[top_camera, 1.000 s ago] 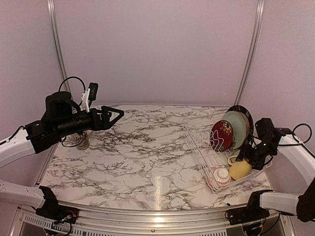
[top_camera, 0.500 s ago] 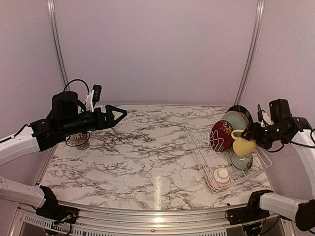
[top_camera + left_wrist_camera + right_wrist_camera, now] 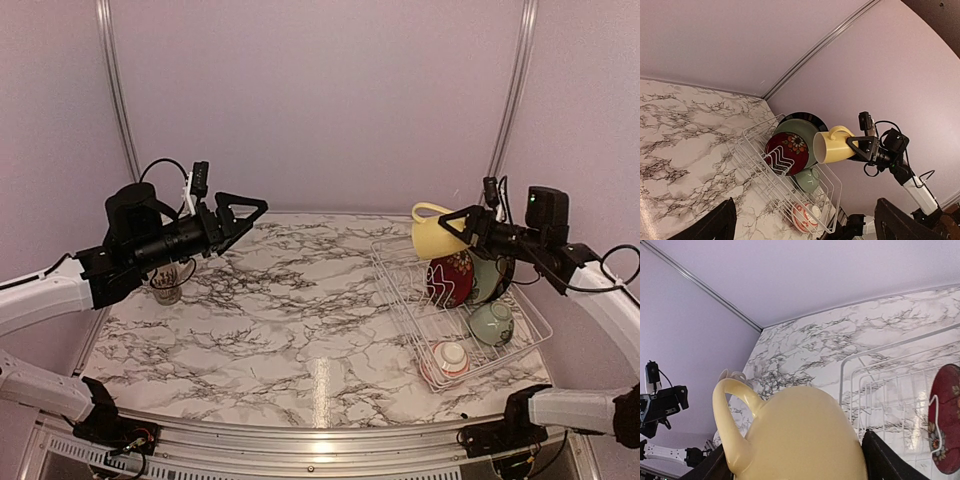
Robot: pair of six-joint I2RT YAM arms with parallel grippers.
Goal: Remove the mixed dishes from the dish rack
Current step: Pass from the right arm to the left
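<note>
**Surface.** Table (image 3: 300, 330) with a white top veined in grey and black, glossy; a metal rail runs along the near edge.

**Room.** Plain lilac walls on three sides, with two metal strips rising at the back corners.

**Dish rack** (image 3: 415, 322). White wire, set at an angle near the right edge of the table, its far end close to the back wall.
- Red patterned plate (image 3: 452, 277), upright in the tines.
- Pale green plate (image 3: 800, 131), just behind the red one.
- Black-rimmed plate (image 3: 809, 116), rearmost, mostly hidden.
- Pale green bowl (image 3: 492, 323), lying in the middle of the rack.
- Red-rimmed white bowl (image 3: 450, 357), at the near end.

**Yellow mug** (image 3: 432, 236). In the air above the rack's far corner, apart from the wires, tipped on its side with the handle uppermost and the mouth facing the left arm.

**Right gripper** (image 3: 455, 228). Fingers clamped on the yellow mug.

**Left gripper** (image 3: 248, 214). Fingers spread wide, holding nothing, raised above the left part of the table.

**Cream printed mug** (image 3: 167, 287). Standing near the left edge, partly under the left arm.

**Open room.** A wide span of marble separates this mug from the rack.
</note>
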